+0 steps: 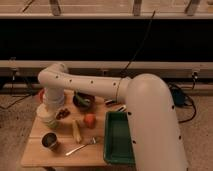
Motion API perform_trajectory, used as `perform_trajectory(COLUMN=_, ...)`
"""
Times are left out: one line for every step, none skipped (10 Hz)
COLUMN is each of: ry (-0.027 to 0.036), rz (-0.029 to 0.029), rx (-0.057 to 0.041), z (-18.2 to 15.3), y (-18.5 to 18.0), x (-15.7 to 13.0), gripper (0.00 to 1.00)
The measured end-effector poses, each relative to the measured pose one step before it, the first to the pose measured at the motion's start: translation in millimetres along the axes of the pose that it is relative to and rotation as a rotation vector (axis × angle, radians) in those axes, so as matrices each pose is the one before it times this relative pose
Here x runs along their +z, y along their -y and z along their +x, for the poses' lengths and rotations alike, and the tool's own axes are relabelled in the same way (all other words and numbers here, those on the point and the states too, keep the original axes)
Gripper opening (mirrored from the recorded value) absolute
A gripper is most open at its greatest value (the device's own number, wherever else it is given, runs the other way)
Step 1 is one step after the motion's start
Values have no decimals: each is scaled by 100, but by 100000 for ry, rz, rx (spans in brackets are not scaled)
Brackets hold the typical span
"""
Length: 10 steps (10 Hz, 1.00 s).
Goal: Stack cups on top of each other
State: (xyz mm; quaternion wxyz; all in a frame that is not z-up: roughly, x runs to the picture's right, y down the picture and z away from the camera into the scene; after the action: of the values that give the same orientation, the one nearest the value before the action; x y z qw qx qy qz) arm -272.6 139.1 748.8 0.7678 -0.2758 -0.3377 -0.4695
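My gripper (49, 107) hangs from the white arm over the table's left side, right at the cream-white cup (45, 114). That cup sits on or in the translucent light green cup (51, 123), whose lower part shows just beneath it. The dark metal cup (49, 141) stands alone near the table's front left corner, apart from the gripper. The arm's wrist hides only part of the top of the cream cup.
A dark bowl with green contents (83, 101) stands at the back middle, and an orange bowl (40, 94) peeks out behind the arm. An orange fruit (89, 120), a banana (77, 131) and a fork (82, 146) lie mid-table. A green tray (120, 137) sits at the right on the wooden table (35, 157).
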Motion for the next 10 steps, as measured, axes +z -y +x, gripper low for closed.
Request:
perform_trajectory(ry=-695, rz=-197, rx=52, z=-59, y=112, x=129, gripper=48)
perform_trajectory(ry=-883, rz=-147, rx=39, z=-123, y=181, x=140, gripper=60)
perform_trajectory(ry=-669, rz=107, rx=294, z=58, y=22, x=-6, gripper=68)
perform_trajectory(ry=-784, rz=143, rx=398, z=115, y=-22, x=-17, gripper=75)
perform_trajectory(ry=-540, rz=367, rx=388, z=92, y=26, x=-59, gripper=78)
perform_trajectory(ry=-708, rz=307, rx=248, z=94, y=35, x=-90, gripper=78)
perform_trajectory(ry=-289, rz=250, rx=105, z=23, y=43, x=-77, gripper=78)
perform_trajectory(ry=-105, rz=389, rx=-10, z=-41, y=66, x=-102, gripper=78)
perform_trajectory(ry=-316, rz=866, rx=407, z=109, y=-160, x=-531, gripper=78)
perform_trajectory(ry=-373, rz=1170, rx=498, z=110, y=-264, x=-938, gripper=78)
